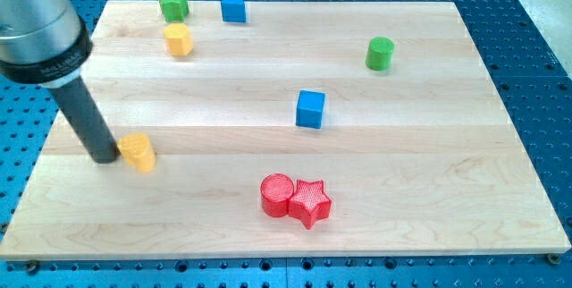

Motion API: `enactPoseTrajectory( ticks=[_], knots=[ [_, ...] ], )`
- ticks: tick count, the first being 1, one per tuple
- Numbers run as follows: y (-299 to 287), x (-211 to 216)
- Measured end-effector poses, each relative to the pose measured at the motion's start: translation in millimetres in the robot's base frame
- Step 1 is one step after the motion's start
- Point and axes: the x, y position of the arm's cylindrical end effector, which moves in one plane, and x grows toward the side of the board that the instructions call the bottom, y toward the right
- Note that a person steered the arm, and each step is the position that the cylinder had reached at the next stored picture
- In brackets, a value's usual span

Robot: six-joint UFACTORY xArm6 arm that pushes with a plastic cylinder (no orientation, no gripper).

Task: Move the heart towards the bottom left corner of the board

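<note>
Resting on the worktop [402, 145] at the yellow heart [138, 152]'s left flank, touching or nearly so: my tip [105, 157], a bare rod, no hand to open or close. Heart left of centre, mid-height. Target corner behind the tip; probably the wrong side for pushing.

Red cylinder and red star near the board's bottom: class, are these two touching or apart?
Touching. The camera view shows the red cylinder and the red star pressed side by side, with no strip of board visible between them.
</note>
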Motion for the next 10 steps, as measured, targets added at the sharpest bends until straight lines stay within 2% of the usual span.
enactPoseTrajectory(
  ticks=[1,2,3,5,7,8,10],
  knots=[
    [14.7,-38.5],
    [39.7,-47.7],
    [65.3,-16.0],
    [-7.3,23.7],
    [82.5,6.7],
    [56.0,35.2],
    [-0.7,38.9]
  ],
)
